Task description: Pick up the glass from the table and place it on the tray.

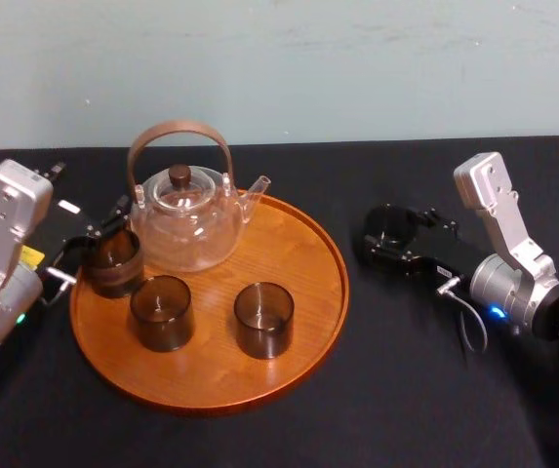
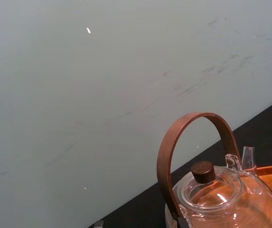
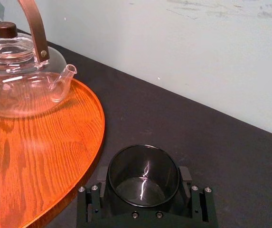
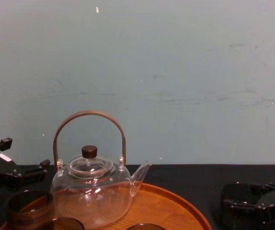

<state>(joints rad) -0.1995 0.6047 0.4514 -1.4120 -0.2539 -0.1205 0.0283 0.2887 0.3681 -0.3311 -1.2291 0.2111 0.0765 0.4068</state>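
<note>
A dark smoked glass [image 3: 143, 176] stands on the black table, just right of the tray [image 3: 41, 156]. My right gripper [image 3: 144, 175] is shut on it, one finger pressed to each side. In the head view the same glass [image 1: 388, 222] and right gripper [image 1: 386, 234] lie a little right of the round orange-brown tray [image 1: 299, 273]. Three more dark glasses stand on the tray: one [image 1: 113, 263] by the left rim, one [image 1: 162, 312] at the front left, one [image 1: 263, 319] at the front middle. My left gripper [image 1: 99, 229] hovers at the tray's left rim beside the nearest glass.
A clear glass teapot [image 1: 186, 219] with a brown hoop handle and dark knob stands at the back left of the tray; its spout [image 3: 64, 76] points toward the right gripper. The pale wall [image 4: 175, 72] rises behind the table [image 1: 435, 390].
</note>
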